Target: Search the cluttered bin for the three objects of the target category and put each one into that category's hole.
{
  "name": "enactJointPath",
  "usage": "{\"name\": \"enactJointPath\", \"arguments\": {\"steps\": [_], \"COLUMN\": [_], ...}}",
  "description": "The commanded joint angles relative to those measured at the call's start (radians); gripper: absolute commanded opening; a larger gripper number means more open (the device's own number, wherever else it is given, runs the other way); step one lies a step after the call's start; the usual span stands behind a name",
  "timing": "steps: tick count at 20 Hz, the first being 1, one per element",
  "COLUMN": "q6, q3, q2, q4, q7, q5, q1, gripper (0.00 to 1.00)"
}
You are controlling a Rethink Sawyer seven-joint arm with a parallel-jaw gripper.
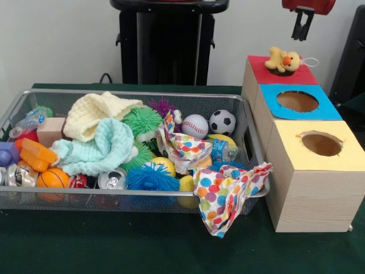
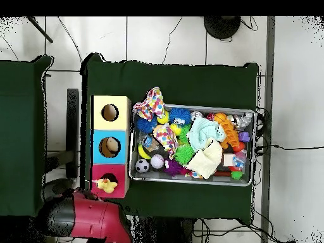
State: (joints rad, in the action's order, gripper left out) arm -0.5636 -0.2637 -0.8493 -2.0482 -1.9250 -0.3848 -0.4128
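Front view: gripper (image 1: pixel 303 25) hangs high above red box (image 1: pixel 282 74) | empty, fingers seemingly nearly closed | duck (image 1: pixel 284 59) at its hole.

The gripper (image 1: pixel 303 25) is cut off by the top edge at one o'clock in the front view, and its jaws are empty and nearly closed. The red hole (image 1: pixel 279 71) is largely hidden by the yellow plush duck (image 1: pixel 284 59). A silver can (image 1: pixel 19 176) at nine o'clock is cropped by the left edge.

Soft, even room light fills both views, bright and without hard glare. The wire bin (image 1: pixel 251 142) casts only a faint shadow on the dark green surface (image 1: pixel 114 245) toward 6 o'clock. The front view is slightly soft throughout.
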Motion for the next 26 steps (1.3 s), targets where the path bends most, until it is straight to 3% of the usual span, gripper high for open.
{"name": "enactJointPath", "arguments": {"steps": [1, 8, 16, 26], "q6": [0.062, 0.111, 0.195, 0.132], "q3": [0.051, 0.024, 0.081, 0.124], "q2": [0.046, 0.131, 0.185, 0.189], "q4": [-0.073, -0.065, -0.093, -0.099], "q7": [-0.298, -0.304, -0.278, -0.248], "q5": [-0.074, -0.065, -0.107, -0.140], "q1": [0.000, -0.032, -0.017, -0.004], "gripper": [0.00, 0.00, 0.00, 0.00]}}
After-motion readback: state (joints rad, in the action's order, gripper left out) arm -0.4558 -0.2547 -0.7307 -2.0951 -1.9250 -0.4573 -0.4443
